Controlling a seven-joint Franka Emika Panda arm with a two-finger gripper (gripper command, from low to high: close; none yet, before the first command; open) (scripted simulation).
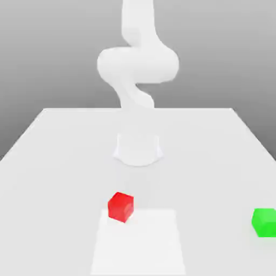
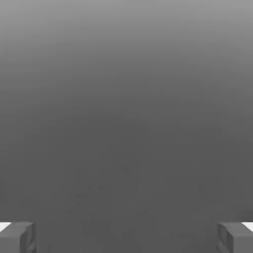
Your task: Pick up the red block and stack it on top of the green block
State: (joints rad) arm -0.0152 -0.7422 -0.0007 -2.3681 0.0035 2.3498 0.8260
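The red block [image 1: 121,206] is a small bright red cube resting on the white table [image 1: 54,161], a little to the exterior view's left of centre, near the front. Well apart from it, the green block [image 1: 264,222] sits on the table at the exterior view's right edge. In the hand view my gripper [image 2: 126,238] is open, its two grey fingertips [image 2: 19,237] standing far apart with nothing between them. Behind them there is only a plain grey background.
The white arm [image 1: 138,64] rises from its round base [image 1: 138,149] at the table's middle, behind the red block. A paler rectangular patch [image 1: 139,242] lies on the table at the front, its far left corner touching the red block.
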